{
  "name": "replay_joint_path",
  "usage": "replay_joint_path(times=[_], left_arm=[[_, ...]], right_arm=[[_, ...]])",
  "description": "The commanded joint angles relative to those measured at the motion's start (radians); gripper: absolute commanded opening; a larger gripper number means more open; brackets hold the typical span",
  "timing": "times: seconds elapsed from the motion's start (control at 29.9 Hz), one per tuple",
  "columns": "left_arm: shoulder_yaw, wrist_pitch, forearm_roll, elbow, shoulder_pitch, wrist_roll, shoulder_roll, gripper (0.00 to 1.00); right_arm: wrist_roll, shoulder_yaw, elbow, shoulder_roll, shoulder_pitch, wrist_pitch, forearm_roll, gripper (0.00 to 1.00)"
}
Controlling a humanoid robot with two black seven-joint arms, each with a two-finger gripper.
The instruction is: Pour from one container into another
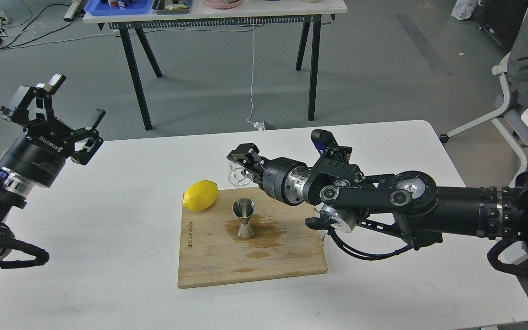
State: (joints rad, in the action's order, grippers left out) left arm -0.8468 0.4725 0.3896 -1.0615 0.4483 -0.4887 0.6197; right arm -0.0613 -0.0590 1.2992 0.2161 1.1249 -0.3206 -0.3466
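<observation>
Head view, pour station. My right gripper reaches in from the right and is closed on the glass cup, which shows just beyond the far edge of the bamboo board; whether the cup rests on the white table or is lifted clear of it I cannot tell. My left gripper hangs well to the left above the table's left side, fingers spread and holding nothing.

The steel jigger stands upright near the middle of the board, mouth up, in a brown wet stain that spreads to its right and toward the near edge. A lemon lies at the board's far left corner, near the jigger but apart from it.

Handling, as I judge it: the cup is light, rigid, smooth and breakable, so a moderate grip across the wall suits it; a wet wall would slip. The jigger is light, narrow-waisted and small-footed on a wet board, so a nudge from the cup or the fingers could tip it. Its mouth is a small target.

Hard to read: the cup is transparent and partly covered by the fingers, so its rim, its tilt and any liquid inside are unclear. The jigger's fill level cannot be seen. The exact contact points of the fingers on the glass are hidden.
</observation>
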Motion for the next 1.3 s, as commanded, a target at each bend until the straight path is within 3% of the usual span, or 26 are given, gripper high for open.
replay_joint_path(times=[0.0, 1.07, 1.27], left_arm=[[0.000, 0.000, 0.000, 0.000, 0.000, 0.000, 0.000, 0.96], [0.000, 0.000, 0.000, 0.003, 0.000, 0.000, 0.000, 0.96], [0.000, 0.000, 0.000, 0.003, 0.000, 0.000, 0.000, 0.96]], right_arm=[[0.000, -0.015, 0.002, 0.000, 0.001, 0.000, -0.023, 0.40], [0.005, -0.081, 0.002, 0.006, 0.033, 0.003, -0.186, 0.40], [0.029, -0.127, 0.003, 0.008, 0.052, 0.005, -0.219, 0.40]])
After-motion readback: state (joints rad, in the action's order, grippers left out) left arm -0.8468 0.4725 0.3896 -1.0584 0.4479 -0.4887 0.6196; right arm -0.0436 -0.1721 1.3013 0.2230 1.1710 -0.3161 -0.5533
